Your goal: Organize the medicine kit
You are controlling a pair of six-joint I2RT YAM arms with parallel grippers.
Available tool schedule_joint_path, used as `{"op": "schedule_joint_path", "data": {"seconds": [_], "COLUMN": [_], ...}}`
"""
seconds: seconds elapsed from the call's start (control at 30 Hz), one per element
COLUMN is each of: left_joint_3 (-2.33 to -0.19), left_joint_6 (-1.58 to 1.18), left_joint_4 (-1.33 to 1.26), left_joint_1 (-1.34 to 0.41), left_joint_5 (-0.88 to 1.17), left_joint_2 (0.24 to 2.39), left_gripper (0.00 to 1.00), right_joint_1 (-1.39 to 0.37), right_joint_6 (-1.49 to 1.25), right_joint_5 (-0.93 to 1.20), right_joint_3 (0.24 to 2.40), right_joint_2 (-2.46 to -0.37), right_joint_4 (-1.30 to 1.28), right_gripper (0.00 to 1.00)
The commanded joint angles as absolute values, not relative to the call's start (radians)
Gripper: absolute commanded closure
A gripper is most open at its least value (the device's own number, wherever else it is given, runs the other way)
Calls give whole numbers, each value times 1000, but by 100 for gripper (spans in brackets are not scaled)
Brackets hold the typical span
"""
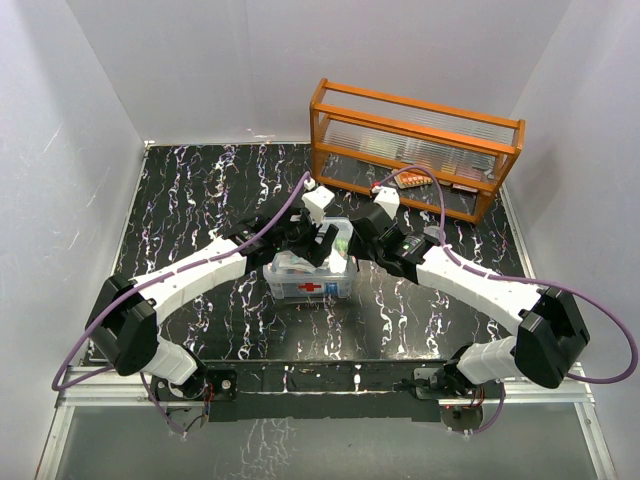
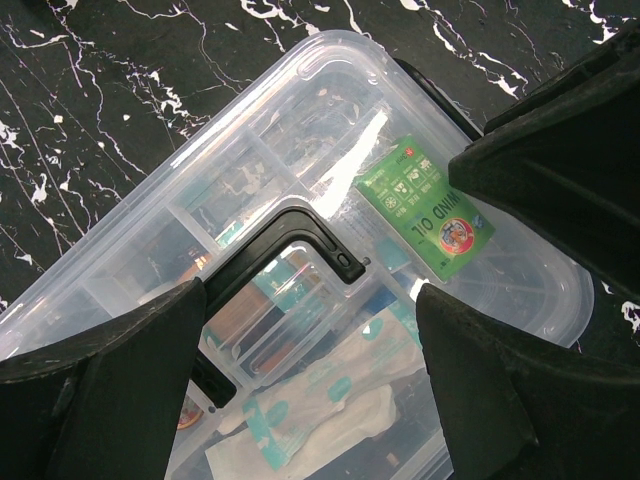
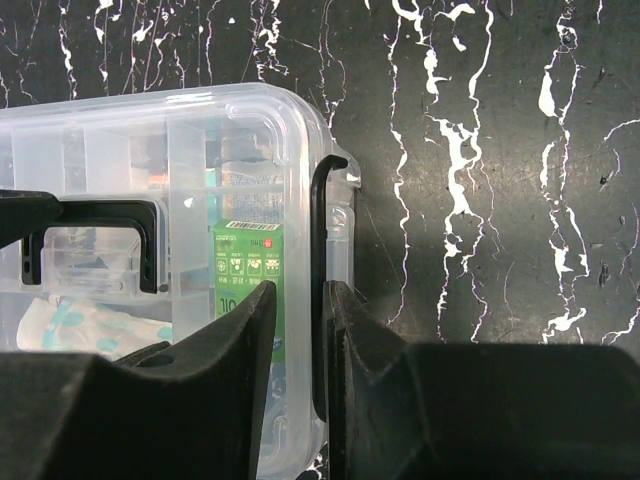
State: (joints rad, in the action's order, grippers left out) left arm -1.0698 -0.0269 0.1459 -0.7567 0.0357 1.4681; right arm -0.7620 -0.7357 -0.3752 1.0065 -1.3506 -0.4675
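**Right gripper at the end latch, left poised over the handle**

The medicine kit [image 1: 300, 287] sits at the middle of the black marbled table [image 1: 180, 200], its lid on and its long axis running left to right across the arms' front, red cross facing the bases. The orange rack [image 1: 415, 130] stands well apart at the back.

What matters is at the kit's right-hand short end. There a dark latch [image 3: 317, 250] runs up the outside wall, just beside the green carton [image 3: 250, 260] inside. That end lies toward the right arm, so the right arm is the nearer one. The right gripper [image 3: 300, 300] straddles the latch from above, jaws drawn narrow, one finger inside the lid's edge and one outside. Only a sliver of gap shows between them. Whether they actually pinch the latch I cannot tell.

The left gripper [image 2: 310, 330] hangs above the lid with its jaws spread wide — holding nothing — one finger on each side of the dark carrying handle [image 2: 255, 255].

I'd judge the latch is the thing being worked. The lid cannot lift at that end until it is undone, and any pull there must go outward, away from the wall.
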Motion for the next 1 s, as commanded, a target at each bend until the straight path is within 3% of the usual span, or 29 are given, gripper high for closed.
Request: {"op": "schedule_joint_path", "data": {"seconds": [0.0, 0.37, 0.6, 0.83, 0.97], "left_joint_3": [-1044, -1174, -1229, -1207, -1074], "left_joint_6": [-48, -151, -302, -436, -521], "left_joint_4": [286, 299, 278, 386, 331], "left_joint_1": [-754, -708, -609, -377, -224], "left_joint_5": [47, -60, -119, 23, 185], "left_joint_2": [1520, 1456, 1374, 1325, 1283], "left_gripper": [16, 12, 11, 1, 1], "right_joint_1": [-773, -771, -771, -775, -827], "right_joint_6": [-731, -748, -663, -546, -496], "right_joint_5": [-363, -391, -314, -187, -263], "right_joint_3": [1032, 1066, 1123, 1210, 1314], "right_joint_2": [-1365, -1266, -1273, -1353, -1451], "right_joint_4": [-500, -493, -488, -469, -517], "right_gripper": [78, 47, 44, 41, 39]}}
